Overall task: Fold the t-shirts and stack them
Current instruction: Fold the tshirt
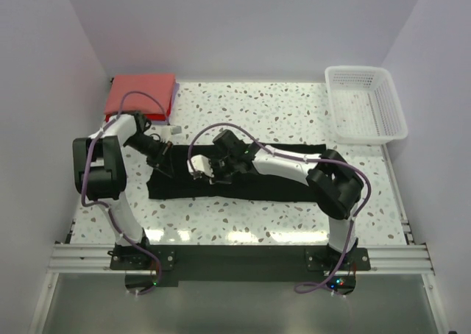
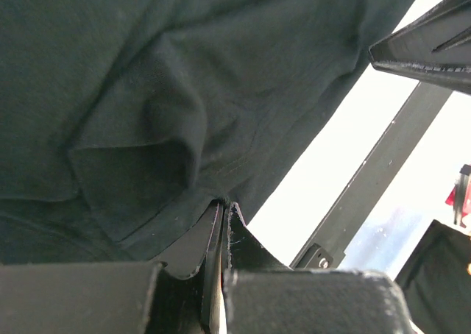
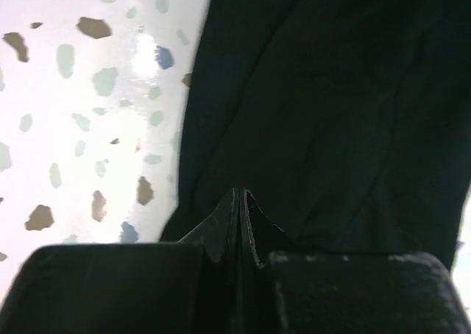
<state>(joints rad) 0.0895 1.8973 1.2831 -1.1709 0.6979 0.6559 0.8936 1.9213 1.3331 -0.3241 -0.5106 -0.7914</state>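
The black shirt lies across the tabletop as a narrow band, long axis left to right; the left jaws are clenched on its left end, cloth bunched at their tips; the right jaws, just beside them toward the band's middle, pinch its cloth too; with both grips at that end, the fold probably runs rightward; the red stack sits far-left.

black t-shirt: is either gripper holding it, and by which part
Both are. The left gripper pinches the black t-shirt at a bunched hem; the right gripper is shut on cloth close beside its edge.
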